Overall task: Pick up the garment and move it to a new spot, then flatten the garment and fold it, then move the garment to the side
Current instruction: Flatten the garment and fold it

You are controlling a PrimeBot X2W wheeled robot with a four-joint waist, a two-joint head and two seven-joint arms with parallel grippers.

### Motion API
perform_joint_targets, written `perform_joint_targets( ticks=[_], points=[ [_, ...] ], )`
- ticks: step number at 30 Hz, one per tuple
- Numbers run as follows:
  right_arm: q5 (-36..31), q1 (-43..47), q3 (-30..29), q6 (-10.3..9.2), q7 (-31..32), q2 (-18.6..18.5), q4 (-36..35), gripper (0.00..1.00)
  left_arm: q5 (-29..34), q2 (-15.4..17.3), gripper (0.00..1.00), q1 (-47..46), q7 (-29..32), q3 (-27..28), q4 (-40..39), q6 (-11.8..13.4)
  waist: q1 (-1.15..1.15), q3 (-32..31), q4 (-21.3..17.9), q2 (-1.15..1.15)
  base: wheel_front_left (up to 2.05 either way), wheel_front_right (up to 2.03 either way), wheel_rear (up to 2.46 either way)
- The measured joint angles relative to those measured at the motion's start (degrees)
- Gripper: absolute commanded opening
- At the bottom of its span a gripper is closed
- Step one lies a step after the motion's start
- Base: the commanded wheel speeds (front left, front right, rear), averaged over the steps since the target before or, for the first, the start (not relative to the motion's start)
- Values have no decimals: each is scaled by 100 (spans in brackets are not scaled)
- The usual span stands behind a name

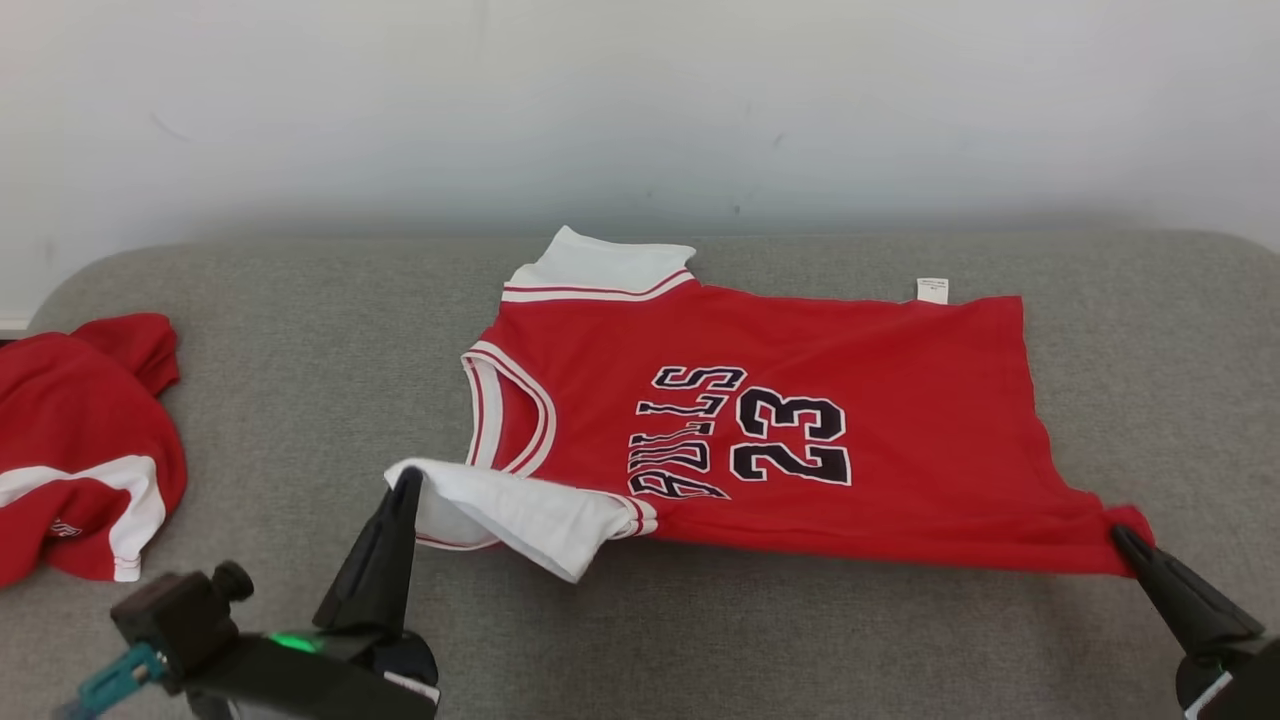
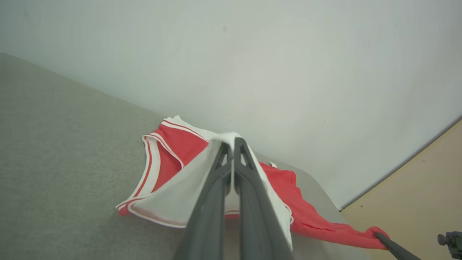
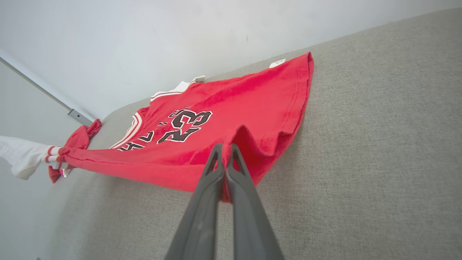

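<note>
- the red jersey (image 1: 800, 440) lies spread on the grey cushion (image 1: 300, 380), number side up, near edge lifted off it
- your left gripper (image 1: 408, 480) is clamped on the white shoulder end, your right gripper (image 1: 1120, 535) is pinched on the red hem corner
- risk imo: both pinches look thin, so tug too hard and a corner could slip out and crumple
- another red garment (image 1: 80, 450) sits well off on the left side, only in the way if you drag that direction
</note>
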Motion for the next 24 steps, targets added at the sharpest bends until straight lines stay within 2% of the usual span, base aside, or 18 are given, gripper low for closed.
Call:
perform_joint_targets(
  ticks=[6, 14, 19, 24],
  points=[
    [-171, -596, -77, 0, 504, 270, 386, 0, -180, -66, 0, -644, 265, -16, 476, -236, 0, 136, -104, 0, 0, 0, 0],
    [-503, -1668, 153, 0, 1177, 798, 1291, 0, -216, -53, 0, -1783, 606, -77, 1855, -734, 1, 414, -209, 0, 0, 0, 0],
    [-655, -2268, 383, 0, 1337, 1076, 1815, 0, -610, -213, 0, -2268, 765, 31, 2737, -1066, 1, 531, -308, 0, 0, 0, 0],
    [-693, -2766, 666, 0, 1434, 1249, 2285, 0, -623, -259, 0, -2850, 876, -42, 3481, -1263, 1, 655, -393, 0, 0, 0, 0]
  ],
)
